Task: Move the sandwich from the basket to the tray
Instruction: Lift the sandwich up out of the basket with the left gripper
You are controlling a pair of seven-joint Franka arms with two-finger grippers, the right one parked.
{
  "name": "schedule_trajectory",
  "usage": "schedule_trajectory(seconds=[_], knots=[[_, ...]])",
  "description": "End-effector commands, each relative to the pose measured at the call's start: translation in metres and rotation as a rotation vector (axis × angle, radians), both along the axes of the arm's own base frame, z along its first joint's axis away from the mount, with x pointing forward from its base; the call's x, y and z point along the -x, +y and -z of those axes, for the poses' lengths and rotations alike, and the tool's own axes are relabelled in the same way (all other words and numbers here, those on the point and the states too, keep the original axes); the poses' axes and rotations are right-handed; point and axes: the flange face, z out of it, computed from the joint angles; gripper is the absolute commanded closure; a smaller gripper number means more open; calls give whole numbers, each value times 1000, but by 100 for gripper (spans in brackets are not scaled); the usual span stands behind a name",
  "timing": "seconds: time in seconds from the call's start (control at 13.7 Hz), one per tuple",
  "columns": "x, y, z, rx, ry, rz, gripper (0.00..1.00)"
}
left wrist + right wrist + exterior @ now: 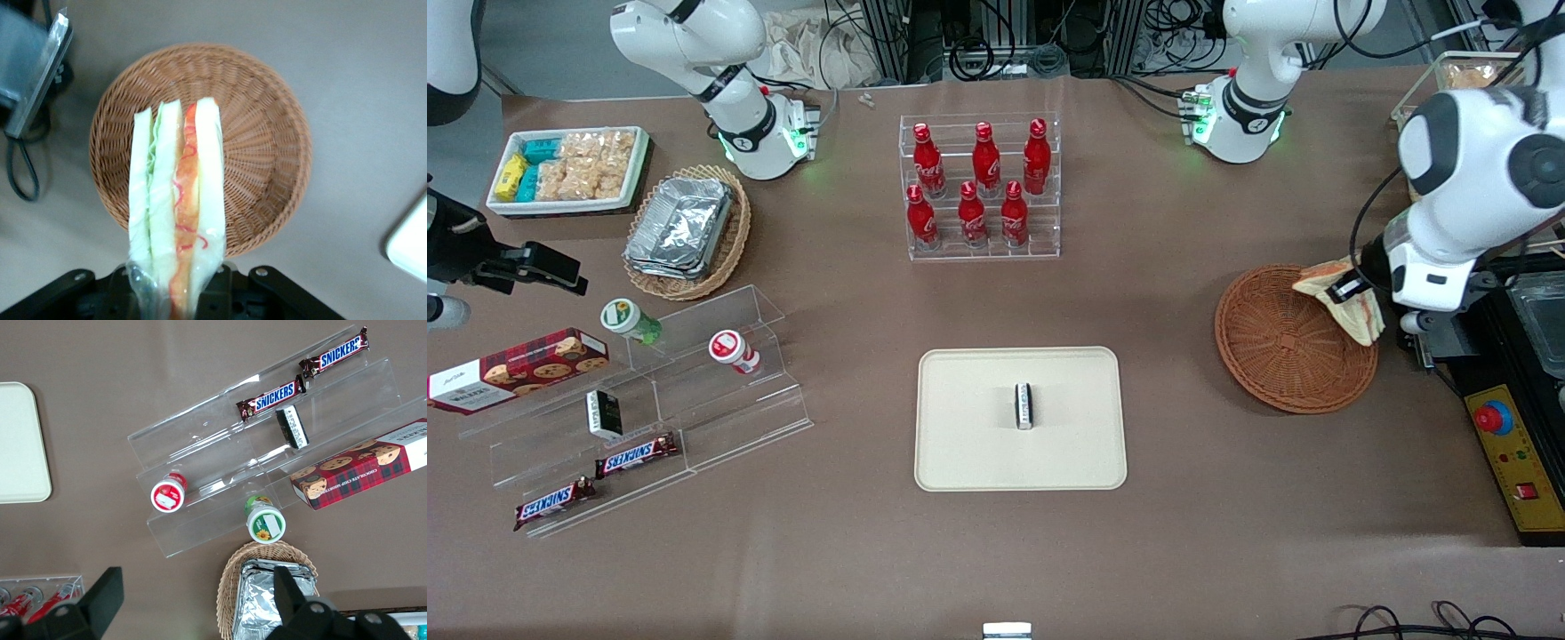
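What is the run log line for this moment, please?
stage: carry | pincer: shut on sandwich, above basket | tray: no sandwich yet

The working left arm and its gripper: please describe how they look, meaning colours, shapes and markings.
The working left arm has glossy white, rounded shells with dark grey round joint caps and a black cable along it. Its round base shows a black ring and green lights. The gripper, over the reddish-brown wicker basket's rim, has a white body; the wrist view shows black finger mounts with screws.
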Motion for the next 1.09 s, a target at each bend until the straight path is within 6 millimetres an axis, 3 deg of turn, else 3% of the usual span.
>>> schedule_trajectory(seconds=[0.0, 0.22, 0.36, 0.73, 1.02], knots=[[-11, -23, -37, 12, -11, 289, 100], [-19, -39, -63, 18, -26, 400, 100], [-21, -51, -71, 36, -27, 598, 100], [-20, -80, -79, 35, -23, 629, 100], [-16, -142, -88, 63, -7, 659, 100]])
